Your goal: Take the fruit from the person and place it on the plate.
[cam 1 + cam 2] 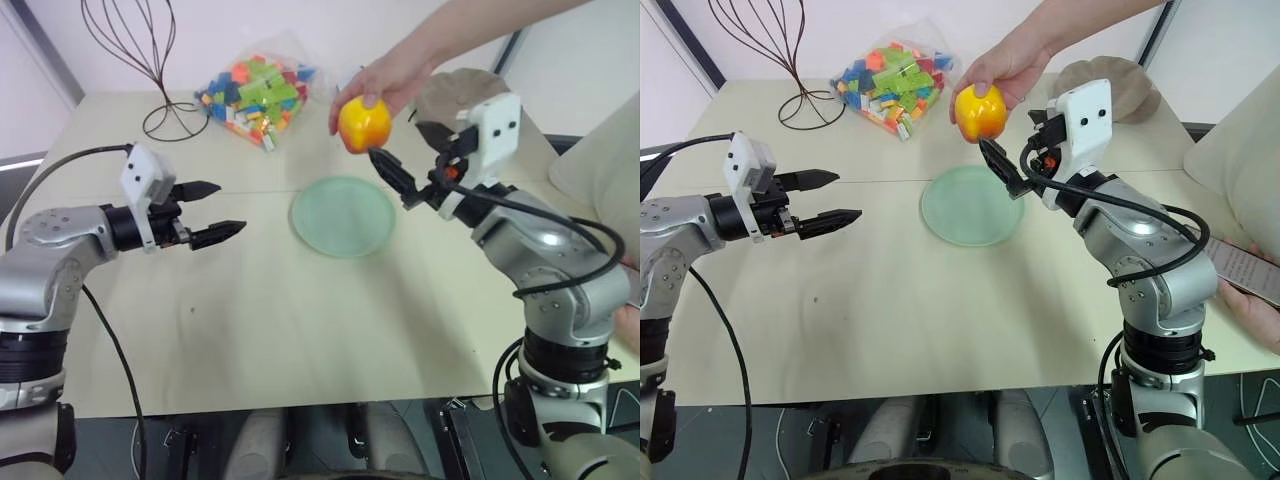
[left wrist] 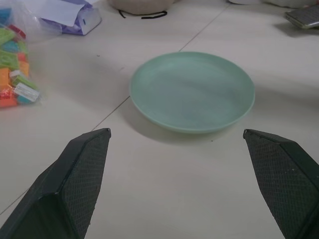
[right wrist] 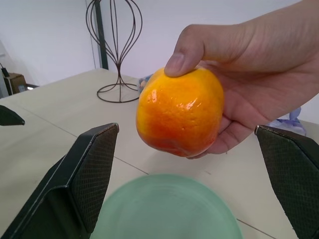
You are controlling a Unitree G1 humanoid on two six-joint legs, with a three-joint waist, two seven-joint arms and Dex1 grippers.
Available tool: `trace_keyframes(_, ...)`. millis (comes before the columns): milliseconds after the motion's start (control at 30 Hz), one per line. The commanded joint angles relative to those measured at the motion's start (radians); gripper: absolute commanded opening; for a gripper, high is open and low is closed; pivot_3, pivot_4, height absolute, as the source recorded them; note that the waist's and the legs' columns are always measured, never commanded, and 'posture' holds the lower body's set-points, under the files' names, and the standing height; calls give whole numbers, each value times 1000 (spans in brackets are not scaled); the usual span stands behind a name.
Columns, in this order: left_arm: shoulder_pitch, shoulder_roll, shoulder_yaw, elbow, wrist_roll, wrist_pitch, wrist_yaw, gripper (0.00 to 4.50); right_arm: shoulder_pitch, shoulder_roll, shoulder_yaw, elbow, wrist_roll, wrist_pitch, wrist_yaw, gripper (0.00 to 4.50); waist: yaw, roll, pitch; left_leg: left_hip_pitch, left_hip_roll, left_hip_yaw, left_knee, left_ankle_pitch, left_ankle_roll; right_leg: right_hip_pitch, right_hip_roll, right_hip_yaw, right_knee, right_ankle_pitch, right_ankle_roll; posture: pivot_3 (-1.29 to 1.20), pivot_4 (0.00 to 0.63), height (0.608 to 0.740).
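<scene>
From my seat I see the person's hand (image 1: 395, 75) holding the fruit (image 1: 364, 124) just above the far edge of the plate (image 1: 343, 216), my right claw (image 3: 187, 169) wide apart right beside it, left claw (image 1: 214, 211) apart too, over the surface (image 1: 300, 330).

Pale beige table (image 1: 300, 330) (seam across top); white wall (image 3: 45, 35) behind.

You've got one fruit (image 1: 364, 124), one plate (image 1: 343, 216), one bag of toy bricks (image 1: 255, 88), one wire stand (image 1: 150, 60), one beige cap (image 1: 1118, 82), two grippers: left gripper (image 1: 220, 211), right gripper (image 1: 405, 172).
</scene>
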Motion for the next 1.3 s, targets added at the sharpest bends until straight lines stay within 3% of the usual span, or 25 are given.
trace_keyframes(33,-4,15,25,-39,-3,-5,0,4467,-31,13,17,6,-22,-37,3,4500,-5,0,0,0,0,0,0,0,0,0,0,0,0,0,0,0,150,740)
trace_keyframes(700,19,17,42,-78,-13,16,23,4467,-133,107,92,159,-106,-136,40,4500,-9,0,0,0,0,0,0,0,0,-3,0,1,6,0,0,0,150,740)
trace_keyframes(1300,45,24,67,-118,-21,44,41,4467,-248,181,116,432,-227,-343,104,4500,-11,0,0,0,0,1,0,0,0,-6,0,2,8,0,0,0,150,740)
